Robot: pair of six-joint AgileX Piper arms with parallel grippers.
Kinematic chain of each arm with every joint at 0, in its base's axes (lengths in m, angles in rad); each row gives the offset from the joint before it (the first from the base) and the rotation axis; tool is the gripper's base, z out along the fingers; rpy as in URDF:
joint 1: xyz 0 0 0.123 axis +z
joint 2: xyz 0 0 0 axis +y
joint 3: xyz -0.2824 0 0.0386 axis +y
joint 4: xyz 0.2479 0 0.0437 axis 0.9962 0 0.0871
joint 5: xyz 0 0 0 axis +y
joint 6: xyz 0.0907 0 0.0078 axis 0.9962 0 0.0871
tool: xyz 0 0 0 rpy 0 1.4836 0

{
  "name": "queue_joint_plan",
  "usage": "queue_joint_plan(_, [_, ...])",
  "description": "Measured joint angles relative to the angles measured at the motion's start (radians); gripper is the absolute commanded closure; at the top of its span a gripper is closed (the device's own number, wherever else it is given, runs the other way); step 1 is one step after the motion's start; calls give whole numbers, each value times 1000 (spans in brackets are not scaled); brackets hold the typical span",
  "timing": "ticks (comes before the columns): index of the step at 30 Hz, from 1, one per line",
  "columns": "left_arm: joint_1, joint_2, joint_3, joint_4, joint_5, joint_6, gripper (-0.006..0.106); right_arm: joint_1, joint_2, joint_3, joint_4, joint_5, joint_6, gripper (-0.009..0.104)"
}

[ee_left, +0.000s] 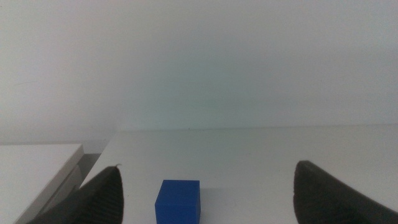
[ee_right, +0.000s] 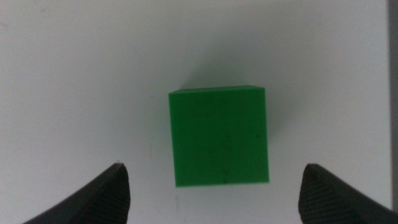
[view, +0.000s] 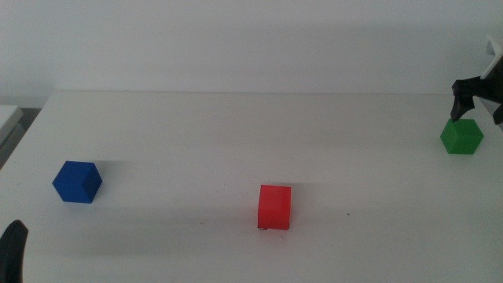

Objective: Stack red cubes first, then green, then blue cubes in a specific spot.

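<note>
The red cube [view: 274, 207] rests at the table's front centre, with tiny black pen marks [view: 265, 229] of the specific spot showing at its base. The green cube [view: 461, 136] [ee_right: 219, 137] sits at the far right. My right gripper [view: 478, 108] [ee_right: 212, 168] hovers open directly above it, jaws spread wider than the cube and not touching it. The blue cube [view: 77, 181] [ee_left: 178, 200] lies at the left. My left gripper [view: 12, 251] [ee_left: 205, 186] waits open at the bottom-left corner, facing the blue cube from a distance.
A lone tiny black dot [view: 349, 213] marks the white tabletop [view: 181, 134] to the right of the red cube. A pale shelf edge [ee_left: 37, 165] borders the table on the left. A white wall stands behind the table's far edge.
</note>
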Motion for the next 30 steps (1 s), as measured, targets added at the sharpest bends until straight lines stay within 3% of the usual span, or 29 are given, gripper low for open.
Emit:
queue_joint_plan(17, [0,0,0,0,0,0,7,0,79,-4,-12,-94,-13,12])
queue_joint_plan(20, [0,0,0,0,0,0,7,0,90,-5,-14,-106,-20,21])
queue_joint_plan(25, [0,0,0,0,0,0,7,0,112,-5,-14,-110,-22,46])
queue_joint_plan(30, [0,0,0,0,0,0,7,0,113,-5,2,-111,-23,79])
